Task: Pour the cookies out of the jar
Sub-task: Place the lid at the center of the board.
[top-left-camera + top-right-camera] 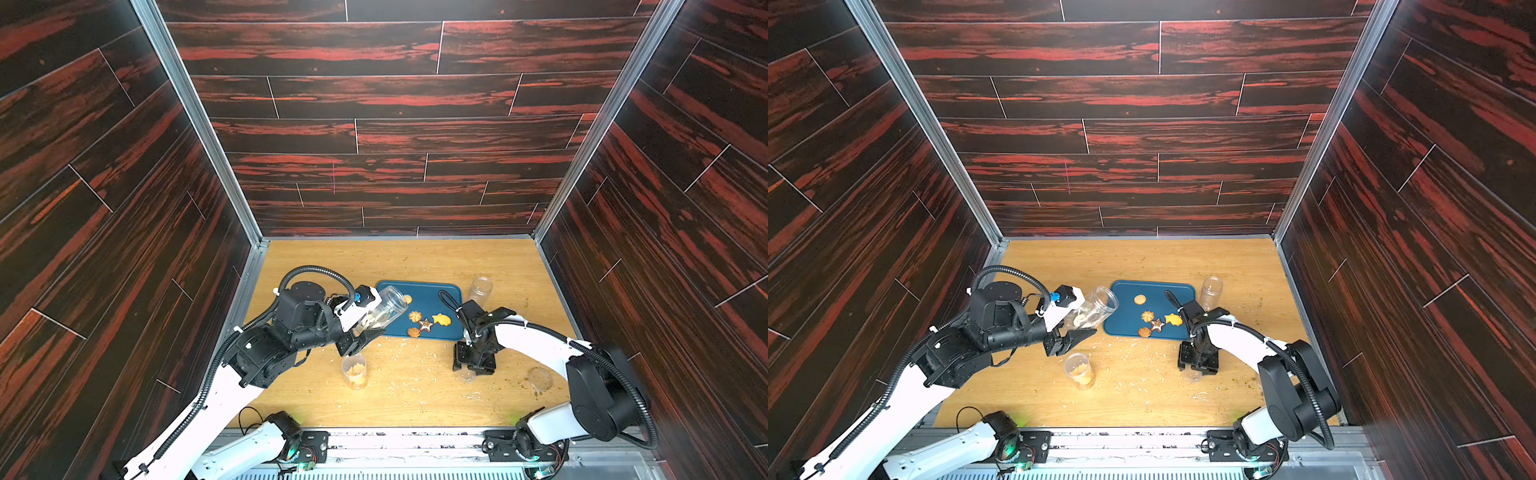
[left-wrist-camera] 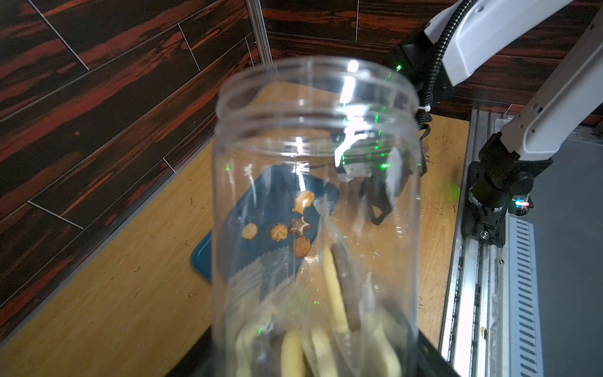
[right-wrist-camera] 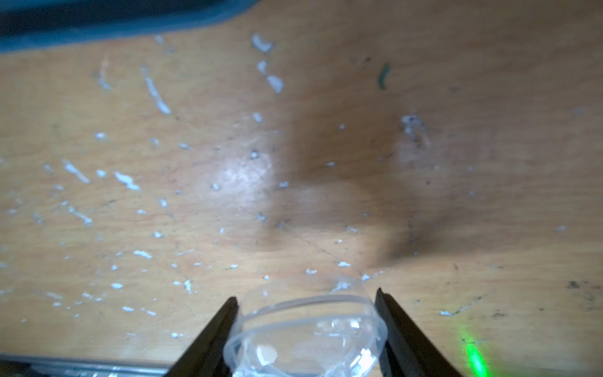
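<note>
Both top views: the left gripper (image 1: 370, 322) (image 1: 1077, 323) pinches a tilted clear plastic jar (image 1: 386, 308) (image 1: 1097, 309), mouth at a blue rectangular tray (image 1: 424, 293) holding 5 cookies (image 1: 425, 325); 1 part-filled jar (image 1: 354, 370) and 1 empty jar (image 1: 480, 289) stand nearby. Left wrist: pale cookies (image 2: 332, 287) lie inside the jar. Right wrist: the right gripper (image 3: 306, 297) clamps a clear round lid (image 3: 306, 333).

No writing, label, brand or number can be read anywhere in these views; the jar (image 1: 384, 309) and the tray (image 1: 424, 293) bear no legible marks.
</note>
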`<state>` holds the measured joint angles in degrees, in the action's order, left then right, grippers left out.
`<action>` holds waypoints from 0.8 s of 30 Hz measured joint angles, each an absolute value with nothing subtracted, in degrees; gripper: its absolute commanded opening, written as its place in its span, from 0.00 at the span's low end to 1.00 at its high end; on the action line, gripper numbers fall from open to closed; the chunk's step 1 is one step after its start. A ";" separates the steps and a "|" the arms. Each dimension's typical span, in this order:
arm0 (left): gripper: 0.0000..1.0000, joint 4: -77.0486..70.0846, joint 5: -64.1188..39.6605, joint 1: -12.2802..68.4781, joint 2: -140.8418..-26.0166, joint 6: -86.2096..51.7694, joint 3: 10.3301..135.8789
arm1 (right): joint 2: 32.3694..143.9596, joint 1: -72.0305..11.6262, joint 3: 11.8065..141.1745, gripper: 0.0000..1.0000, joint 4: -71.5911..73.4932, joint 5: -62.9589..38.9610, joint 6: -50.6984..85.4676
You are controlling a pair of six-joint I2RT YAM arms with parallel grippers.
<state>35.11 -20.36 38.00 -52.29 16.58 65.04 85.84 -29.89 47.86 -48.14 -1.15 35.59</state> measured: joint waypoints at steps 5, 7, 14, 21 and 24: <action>0.38 35.00 -20.27 38.00 -51.83 16.10 64.66 | 85.97 -29.89 46.94 0.59 -48.16 0.21 35.59; 0.38 34.83 -20.29 38.00 -51.75 15.94 64.60 | 86.21 -29.89 46.70 0.62 -48.16 0.54 35.59; 0.38 34.63 -20.29 38.00 -51.75 15.53 64.60 | 87.90 -29.89 46.41 0.72 -47.94 1.10 35.62; 0.38 34.68 -20.27 38.00 -51.62 15.29 64.60 | 88.92 -29.89 46.33 0.81 -47.75 1.32 35.57; 0.38 34.70 -20.12 38.00 -51.53 15.18 64.60 | 88.92 -29.89 46.33 0.82 -47.64 1.32 35.55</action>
